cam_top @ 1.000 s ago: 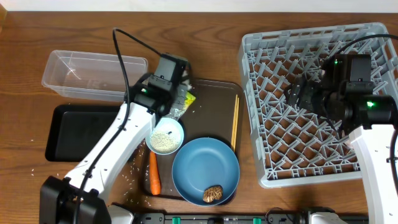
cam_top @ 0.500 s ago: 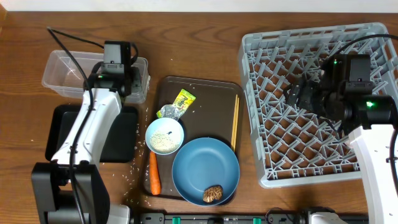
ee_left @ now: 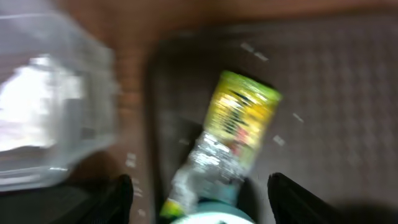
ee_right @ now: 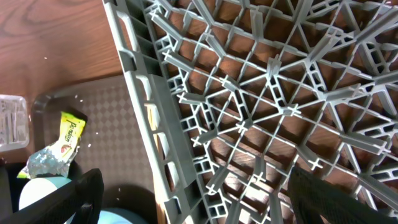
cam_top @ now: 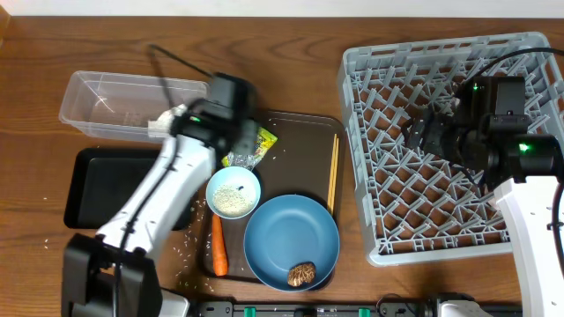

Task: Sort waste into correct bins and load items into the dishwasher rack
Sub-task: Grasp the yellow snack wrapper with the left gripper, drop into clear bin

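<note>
Overhead, the left pincer hangs over the far left corner of the big dark brown serving tray. The arm is blurry there. Right under it lies the crinkly silvery and yellow-green wrapper, with the round white bowl of rice just nearer.

From the left wrist, the left pincer is wide apart and holds nothing. One dark finger shows low on the left, one low on the right, and the wrapper's silvery end lies between them. The wrapper's long side slants from its yellow-green end, far and right, to its silvery end, near and left. So I think the fingers would shut across its thin side, the easy way to pinch it.

The clear plastic box-shaped tub is just to the left, and the flat black tray is nearer than the tub. I think the wrapper belongs in one of those.

The right pincer is well away, over the big grey plastic rack with pegs. Its fingers are wide apart too, with nothing in them. The left arm is the closer one, so this job looks like its own.
</note>
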{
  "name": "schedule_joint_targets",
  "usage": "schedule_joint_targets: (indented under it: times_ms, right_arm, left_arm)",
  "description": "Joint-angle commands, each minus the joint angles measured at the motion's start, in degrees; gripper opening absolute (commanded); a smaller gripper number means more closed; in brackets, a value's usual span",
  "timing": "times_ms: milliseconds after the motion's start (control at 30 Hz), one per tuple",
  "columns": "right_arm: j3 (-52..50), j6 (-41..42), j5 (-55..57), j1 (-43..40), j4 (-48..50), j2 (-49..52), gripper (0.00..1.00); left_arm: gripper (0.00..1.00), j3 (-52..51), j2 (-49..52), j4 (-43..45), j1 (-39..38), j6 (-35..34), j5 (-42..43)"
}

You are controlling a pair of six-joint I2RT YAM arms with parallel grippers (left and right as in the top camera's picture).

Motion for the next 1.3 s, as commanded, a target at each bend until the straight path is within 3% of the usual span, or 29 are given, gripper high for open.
schedule_joint_targets:
  times_ms: [0, 367, 567, 700, 733, 1100, 1267]
  right_arm:
    - [0.2, 0.7, 0.2, 0.6, -0.1, 0.2, 0.88]
    - [0.0, 0.7, 0.2, 0.6, -0.1, 0.2, 0.89]
    - [0.0, 0.7, 0.2, 0.6, 0.2, 0.2, 0.89]
    - [0.0, 0.7, 0.2, 0.6, 0.2, 0.2, 0.89]
    - [0.0, 0.7, 0.2, 0.5, 0.2, 0.2, 0.89]
    - [0.0, 0.7, 0.7, 0.5, 0.2, 0.2, 0.89]
    - [0.0, 0.7, 0.7, 0.5, 0.2, 0.2, 0.89]
  left_arm:
    - [0.70, -1.3, 2.1, -1.1, -2.4, 0.5, -4.4]
    - [0.65, -1.3, 12.1, -1.0, -2.1, -0.2, -8.2]
    - [0.46, -1.2, 14.0, -1.0, -2.1, -1.0, -8.1]
    - [0.10, 0.0, 13.3, -1.1, -2.1, -1.0, -7.4]
    - [0.06, 0.4, 13.0, -1.2, -2.1, -1.0, -7.2]
    - [0.06, 4.1, 0.0, -4.2, -0.3, -1.0, -6.0]
    - [0.06, 4.1, -3.8, -4.5, 6.3, -7.2, -8.4]
